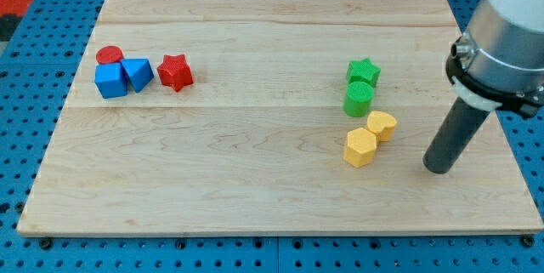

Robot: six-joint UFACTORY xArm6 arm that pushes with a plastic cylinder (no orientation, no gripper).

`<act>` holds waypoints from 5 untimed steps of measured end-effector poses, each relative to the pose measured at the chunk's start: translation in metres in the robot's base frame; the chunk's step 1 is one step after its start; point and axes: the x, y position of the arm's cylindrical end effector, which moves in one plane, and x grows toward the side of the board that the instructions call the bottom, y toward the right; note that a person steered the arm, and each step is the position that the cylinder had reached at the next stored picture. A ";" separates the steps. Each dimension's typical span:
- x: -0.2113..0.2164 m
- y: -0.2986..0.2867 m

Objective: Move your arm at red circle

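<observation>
The red circle [109, 54] lies near the board's left edge, touching the top of a blue cube [110, 80]. My tip [439, 168] rests on the board at the far right, far from the red circle. It stands to the right of the yellow hexagon [360, 147] and apart from it.
A blue triangle [138, 74] and a red star [175, 72] sit right of the blue cube. A green star [364, 72], a green cylinder [359, 99] and a yellow heart [382, 124] cluster left of my tip. The wooden board [255, 179] lies on a blue pegboard.
</observation>
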 end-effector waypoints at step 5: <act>-0.121 0.019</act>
